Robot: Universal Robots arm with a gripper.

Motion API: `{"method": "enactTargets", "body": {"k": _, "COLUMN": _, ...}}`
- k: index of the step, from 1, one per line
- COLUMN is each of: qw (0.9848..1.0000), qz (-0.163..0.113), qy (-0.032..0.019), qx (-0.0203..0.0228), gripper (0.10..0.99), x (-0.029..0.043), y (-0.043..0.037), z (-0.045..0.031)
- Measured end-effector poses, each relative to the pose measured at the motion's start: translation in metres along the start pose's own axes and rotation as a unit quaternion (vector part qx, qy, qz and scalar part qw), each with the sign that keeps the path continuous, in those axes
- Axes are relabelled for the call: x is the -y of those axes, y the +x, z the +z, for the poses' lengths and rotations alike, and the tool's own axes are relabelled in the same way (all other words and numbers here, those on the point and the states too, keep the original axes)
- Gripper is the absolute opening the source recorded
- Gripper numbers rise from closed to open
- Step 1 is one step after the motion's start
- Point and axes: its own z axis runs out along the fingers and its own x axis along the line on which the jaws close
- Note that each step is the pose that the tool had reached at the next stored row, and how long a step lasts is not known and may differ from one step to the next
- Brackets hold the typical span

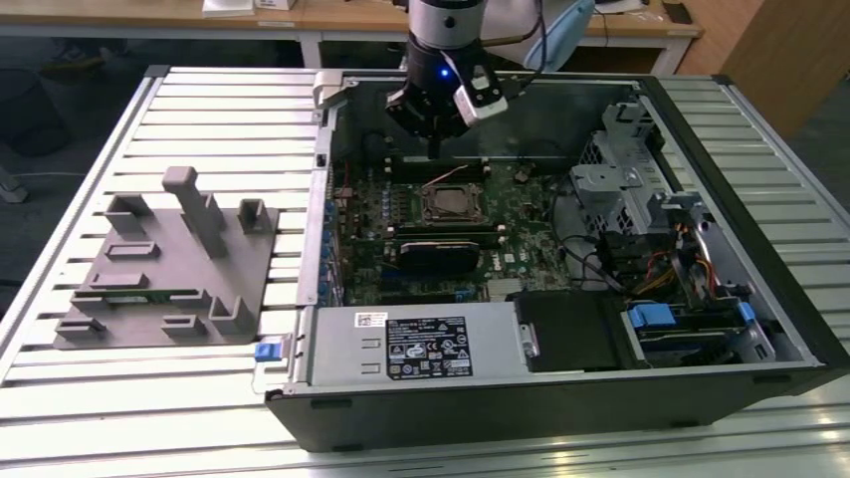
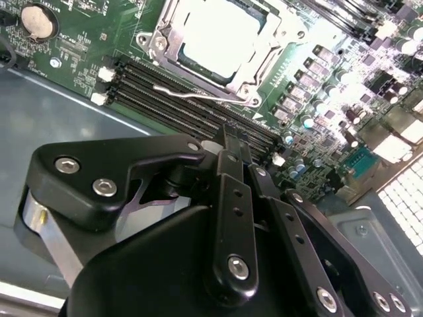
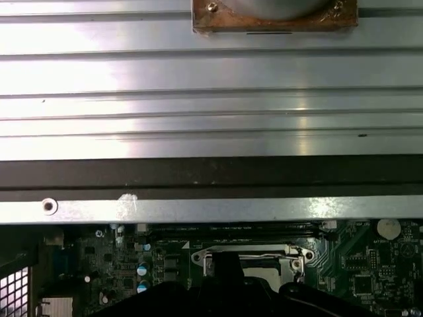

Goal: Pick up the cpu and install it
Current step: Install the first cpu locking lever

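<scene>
The gripper fills the near part of the second wrist view, its black fingers drawn narrow with the tips together and nothing between them. Beyond the tips lies the cpu, its silvery top seated inside the socket frame on the green board. In the exterior view the gripper hangs at 12 o'clock from the cpu, apart from it. A white printed label lies at 6 o'clock on the case. The grey holder stands at 9 o'clock, outside the case.
</scene>
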Motion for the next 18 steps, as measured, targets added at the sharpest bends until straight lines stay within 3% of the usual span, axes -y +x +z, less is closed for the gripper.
{"method": "enactTargets", "body": {"k": 18, "qw": 1.0000, "qz": -0.006, "qy": 0.0000, "qx": -0.0002, "gripper": 0.106, "x": 0.0019, "y": -0.0109, "z": 0.0153}}
